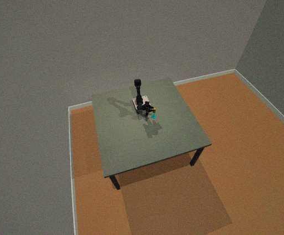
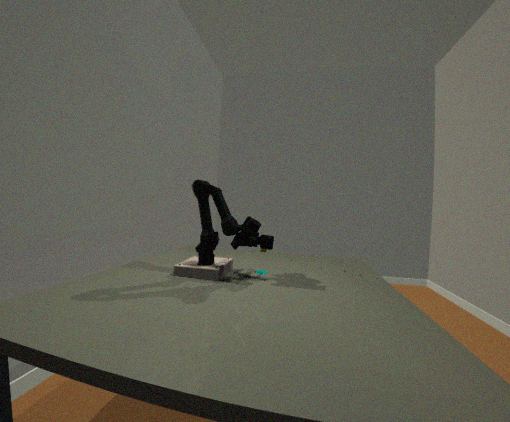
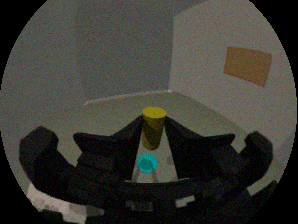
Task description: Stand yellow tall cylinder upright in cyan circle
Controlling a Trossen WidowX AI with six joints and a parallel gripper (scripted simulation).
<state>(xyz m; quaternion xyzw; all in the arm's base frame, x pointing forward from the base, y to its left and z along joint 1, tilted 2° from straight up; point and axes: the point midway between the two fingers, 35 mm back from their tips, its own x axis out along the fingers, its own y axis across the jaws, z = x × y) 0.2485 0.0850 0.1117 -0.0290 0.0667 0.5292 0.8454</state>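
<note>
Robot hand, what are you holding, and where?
The hand holds the yellow cylinder above the table, gripped near one end; the other end sticks out past the fingers.

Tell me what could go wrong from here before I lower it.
The yellow cylinder is clamped in the gripper well above the table, so opening the jaws now would likely drop and topple it. The cyan circle looks small, so a slightly tilted or offset descent may land the cylinder off the mark.

arm [image 2: 208, 215]: matte black, slim tube links, round bulky joints | gripper [image 2: 266, 242]: black, blocky | base plate [image 2: 186, 269]: pale grey, square, flat
</note>
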